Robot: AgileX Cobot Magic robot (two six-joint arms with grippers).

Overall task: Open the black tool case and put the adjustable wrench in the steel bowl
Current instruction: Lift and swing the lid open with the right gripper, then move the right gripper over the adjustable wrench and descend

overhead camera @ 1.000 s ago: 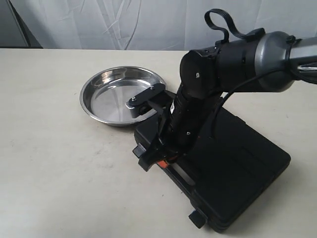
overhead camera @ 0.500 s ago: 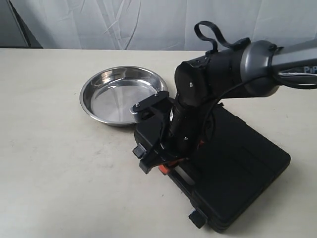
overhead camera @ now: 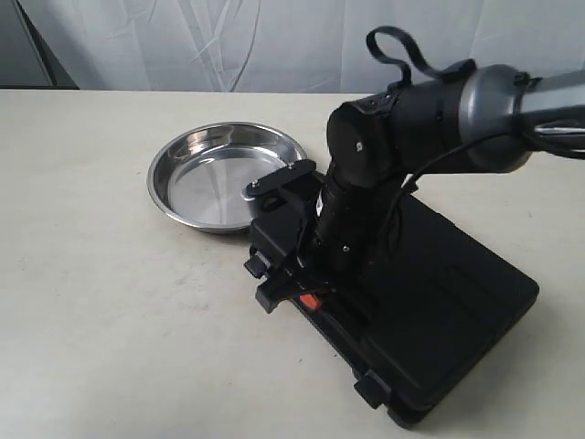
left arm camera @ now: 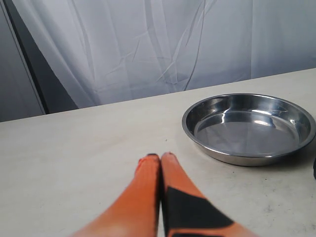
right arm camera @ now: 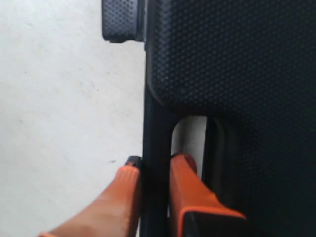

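The table carries the black tool case, lid down, with the steel bowl just beside one corner. The right gripper pinches the case's handle bar — one finger outside, one in the slot. The left gripper hovers over bare table near the bowl, fingers pressed together, holding nothing. The adjustable wrench is not visible — presumably inside the case, below the right jaws. Hazard: if a latch is engaged and nothing braces the base, a pull may drag the whole case into the bowl.
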